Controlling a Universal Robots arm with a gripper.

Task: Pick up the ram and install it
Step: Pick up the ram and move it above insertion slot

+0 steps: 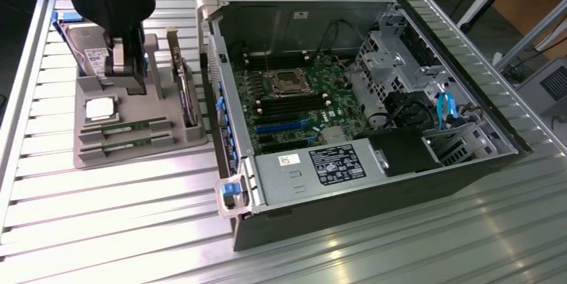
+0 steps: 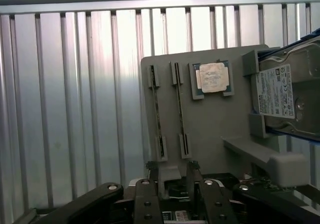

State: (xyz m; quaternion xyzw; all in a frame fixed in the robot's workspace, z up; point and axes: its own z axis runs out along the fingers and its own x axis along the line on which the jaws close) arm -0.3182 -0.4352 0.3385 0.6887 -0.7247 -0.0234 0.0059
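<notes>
Here, the gripper [image 2: 172,170], fingers apart and empty, is yet to be centred squarely over 1 ram [image 2: 180,108] on the tray [image 2: 215,129].

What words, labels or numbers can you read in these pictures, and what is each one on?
Nothing is clear enough to quote.
White label on the hard drive: fine print, too small to read.
Black label on the power supply: too blurred.
White sticker on the power supply: too blurred.
Sticker on the case wall: too small.
Processor lid: markings unreadable.
</notes>
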